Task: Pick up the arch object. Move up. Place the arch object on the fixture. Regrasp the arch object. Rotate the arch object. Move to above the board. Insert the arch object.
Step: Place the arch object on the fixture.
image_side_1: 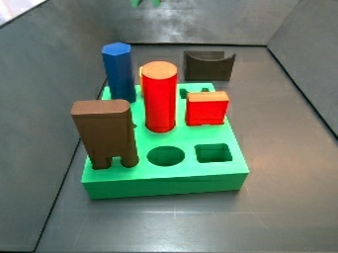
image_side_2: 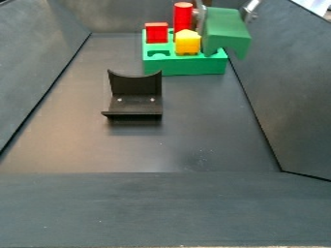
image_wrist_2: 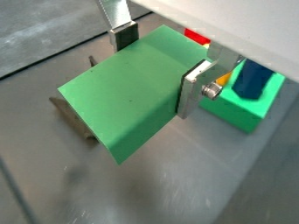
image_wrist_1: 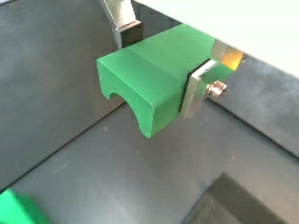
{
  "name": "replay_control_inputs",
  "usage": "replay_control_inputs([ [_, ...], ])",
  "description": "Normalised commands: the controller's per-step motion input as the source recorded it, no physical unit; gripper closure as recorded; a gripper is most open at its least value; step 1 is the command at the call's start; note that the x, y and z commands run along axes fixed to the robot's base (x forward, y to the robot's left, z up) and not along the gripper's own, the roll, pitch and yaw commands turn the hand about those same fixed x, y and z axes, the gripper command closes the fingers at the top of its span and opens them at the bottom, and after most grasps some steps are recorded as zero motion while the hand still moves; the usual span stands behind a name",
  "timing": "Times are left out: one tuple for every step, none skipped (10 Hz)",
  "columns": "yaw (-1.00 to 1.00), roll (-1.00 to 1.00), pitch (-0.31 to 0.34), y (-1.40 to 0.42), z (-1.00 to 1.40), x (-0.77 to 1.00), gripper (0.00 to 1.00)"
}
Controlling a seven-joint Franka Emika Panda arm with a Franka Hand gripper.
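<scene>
The board (image_side_1: 165, 170) rests on the floor, carrying a brown block (image_side_1: 105, 131), red cylinder (image_side_1: 158, 95), blue prism (image_side_1: 117, 69) and red cube (image_side_1: 205, 107). The fixture (image_side_2: 132, 95) stands apart from it. The gripper (image_wrist_1: 163, 61) hangs above the floor, fingers (image_wrist_1: 198, 86) clamped on the arch object (image_wrist_1: 149, 83), near the board in a side view (image_side_2: 227, 33)
</scene>
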Motion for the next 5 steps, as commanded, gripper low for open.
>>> replay_control_inputs([
  [0.11,-0.14,0.154,-0.47,0.02,1.0,1.0],
  [0.06,-0.12,0.149,-0.41,0.02,1.0,1.0],
  [0.03,-0.12,0.139,-0.38,0.02,1.0,1.0],
  [0.02,-0.11,0.13,-0.33,0.01,1.0,1.0],
  [0.02,-0.11,0.132,-0.31,0.01,1.0,1.0],
])
